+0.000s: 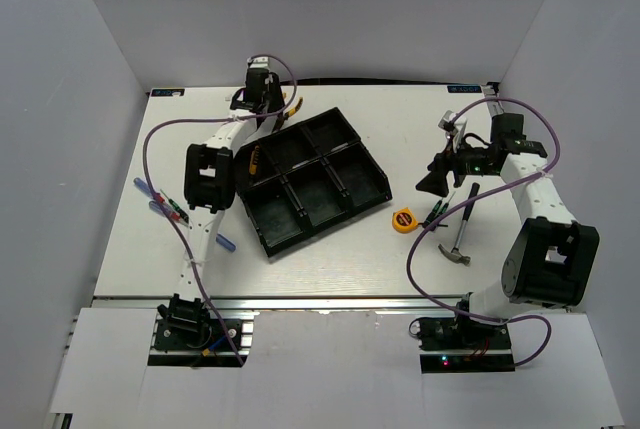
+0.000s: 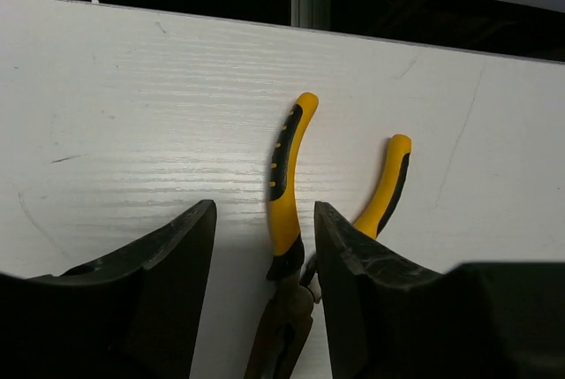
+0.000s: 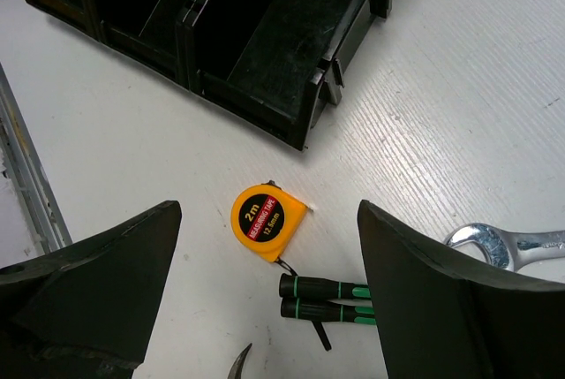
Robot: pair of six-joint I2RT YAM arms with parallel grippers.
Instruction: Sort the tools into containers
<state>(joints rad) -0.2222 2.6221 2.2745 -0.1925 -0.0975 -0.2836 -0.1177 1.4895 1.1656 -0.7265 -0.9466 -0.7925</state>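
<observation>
Counting progress: barely started. Centre frame, tray point(image 1: 268, 239) shows only 1 yellow item point(image 1: 258, 161), leftmost compartment, too small to name. Upper left, left gripper point(image 2: 263, 246) straddles 1 handle of yellow pliers point(image 2: 284, 193) on table point(image 1: 330, 269), jaws apart, not clamped. Right of tray, right gripper point(image 3: 269, 220) spread wide, empty, above tape measure point(image 3: 262, 213). Unsorted on table: hammer point(image 1: 462, 234), wrench point(image 3: 508, 242), green-black tool point(image 3: 327, 295), screwdrivers point(image 1: 160, 199) at left.
</observation>
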